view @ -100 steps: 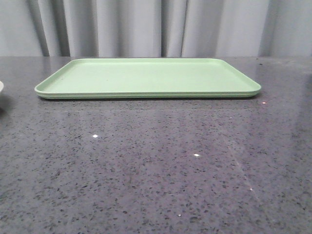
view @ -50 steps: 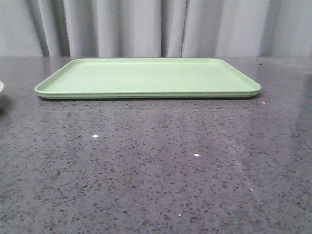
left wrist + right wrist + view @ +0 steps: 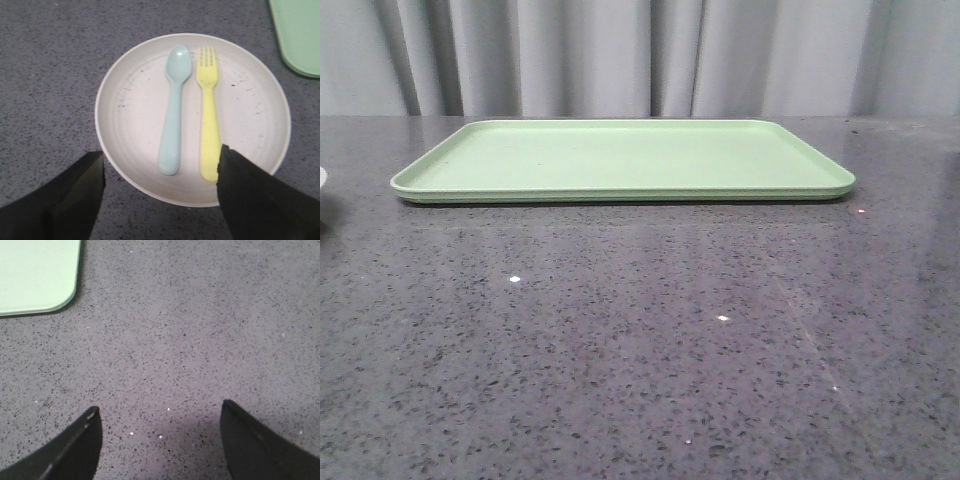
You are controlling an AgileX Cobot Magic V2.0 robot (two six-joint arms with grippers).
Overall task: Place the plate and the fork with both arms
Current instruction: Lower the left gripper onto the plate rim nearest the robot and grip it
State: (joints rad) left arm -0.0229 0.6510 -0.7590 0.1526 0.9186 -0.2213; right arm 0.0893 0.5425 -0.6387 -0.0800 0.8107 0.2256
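Note:
In the left wrist view a cream speckled plate (image 3: 250,120) lies on the dark stone table, with a yellow fork (image 3: 208,110) and a pale blue spoon (image 3: 173,110) side by side on it. My left gripper (image 3: 161,155) hangs open above the plate's near rim, one finger over the fork's handle end, nothing between the fingers. In the front view only a sliver of the plate (image 3: 322,178) shows at the left edge. My right gripper (image 3: 160,412) is open over bare table, holding nothing.
A flat light-green tray (image 3: 620,158) lies at the back middle of the table; its corners show in the left wrist view (image 3: 300,35) and the right wrist view (image 3: 35,275). Grey curtains hang behind the table.

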